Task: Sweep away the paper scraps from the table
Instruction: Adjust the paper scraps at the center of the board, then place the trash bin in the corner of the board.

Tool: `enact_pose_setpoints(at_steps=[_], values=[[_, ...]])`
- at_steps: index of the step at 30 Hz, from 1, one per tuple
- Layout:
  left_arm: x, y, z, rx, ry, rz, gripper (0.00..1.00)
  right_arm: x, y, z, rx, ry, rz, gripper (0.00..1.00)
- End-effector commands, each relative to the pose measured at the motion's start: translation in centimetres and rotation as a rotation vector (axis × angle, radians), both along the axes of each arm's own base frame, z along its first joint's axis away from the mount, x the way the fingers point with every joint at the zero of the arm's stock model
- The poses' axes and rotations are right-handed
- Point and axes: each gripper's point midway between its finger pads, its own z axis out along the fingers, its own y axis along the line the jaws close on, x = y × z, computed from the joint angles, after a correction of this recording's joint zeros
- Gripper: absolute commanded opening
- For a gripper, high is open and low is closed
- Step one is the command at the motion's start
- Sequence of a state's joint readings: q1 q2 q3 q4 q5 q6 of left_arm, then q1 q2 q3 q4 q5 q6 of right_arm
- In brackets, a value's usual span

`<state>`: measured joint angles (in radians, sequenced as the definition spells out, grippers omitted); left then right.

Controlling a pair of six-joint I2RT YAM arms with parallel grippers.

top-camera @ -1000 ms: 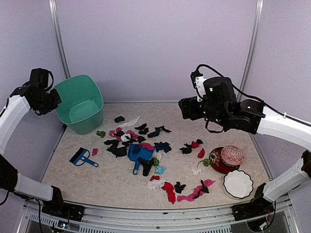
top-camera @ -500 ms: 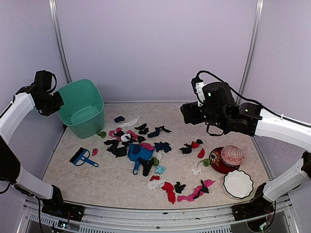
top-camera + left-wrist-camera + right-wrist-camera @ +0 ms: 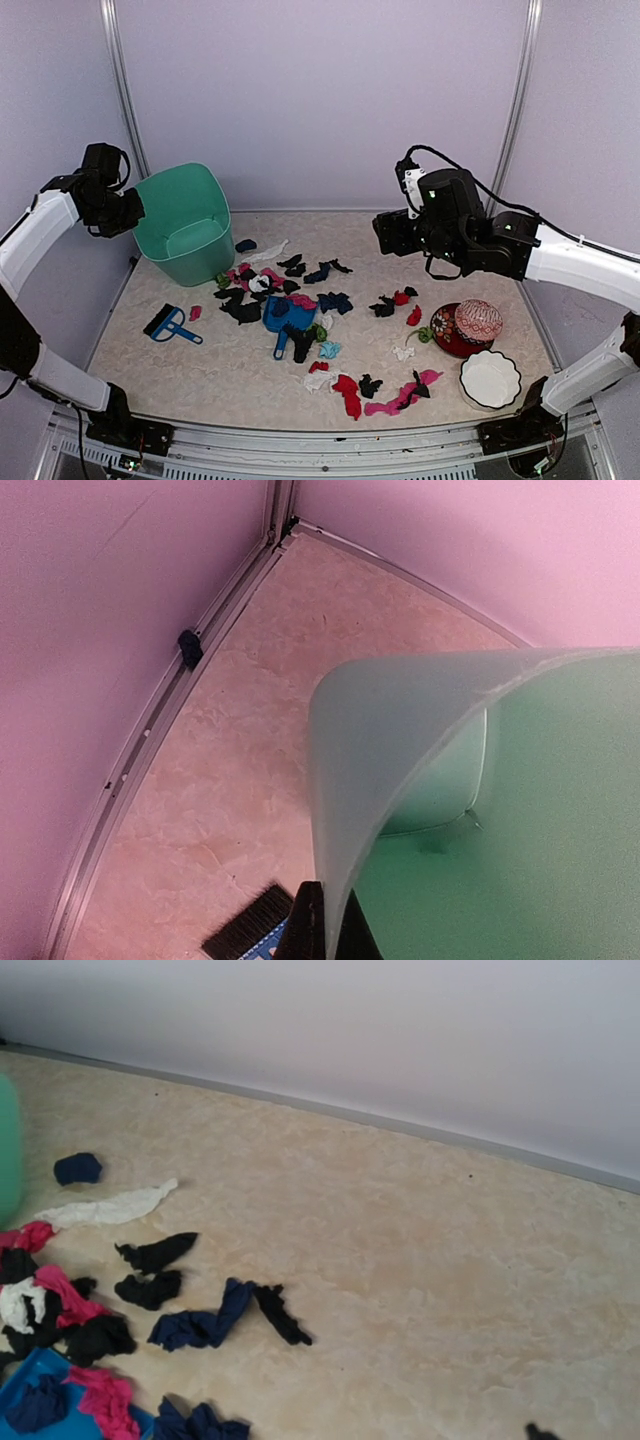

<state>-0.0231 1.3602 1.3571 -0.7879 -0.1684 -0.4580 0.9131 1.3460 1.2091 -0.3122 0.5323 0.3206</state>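
From above, your left gripper [image 3: 128,212] pinches the green bin's [image 3: 185,225] rim at the table's [image 3: 230,370] far left, your right gripper [image 3: 385,232] hangs wide and empty, and the paper scraps [image 3: 290,285] lie strewn mid-table around the blue dustpan [image 3: 285,318]. Left wrist: a dark finger [image 3: 305,935] presses the bin wall. Right wrist: scraps lie lower left on the table.

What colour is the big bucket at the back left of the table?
The bucket is plain mint green, no pattern; the top view shows it best.
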Motion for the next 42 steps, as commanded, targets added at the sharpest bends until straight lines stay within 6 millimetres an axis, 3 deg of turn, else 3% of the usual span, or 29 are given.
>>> enact_pose_setpoints(at_steps=[1, 8, 15, 36, 42], values=[[-0.2, -0.9, 2.3, -0.017, -0.067, -0.027, 0.00, -0.1, -0.5, 0.5, 0.033, -0.009, -0.007, 0.85], [0.1, -0.1, 3.0, 0.013, -0.075, -0.009, 0.00, 0.0, -0.4, 0.2, 0.032, -0.001, -0.008, 0.85], [0.3, 1.6, 5.2, 0.026, -0.115, 0.029, 0.00, 0.0, -0.8, 0.1, 0.030, -0.001, -0.022, 0.86], [2.6, 1.7, 2.9, 0.033, -0.031, -0.009, 0.00, 0.6, -1.1, -1.0, 0.011, 0.016, -0.044, 0.86], [3.2, 1.9, 3.0, 0.041, -0.030, -0.009, 0.12, 0.8, -1.2, -1.3, 0.005, 0.021, -0.047, 0.87]])
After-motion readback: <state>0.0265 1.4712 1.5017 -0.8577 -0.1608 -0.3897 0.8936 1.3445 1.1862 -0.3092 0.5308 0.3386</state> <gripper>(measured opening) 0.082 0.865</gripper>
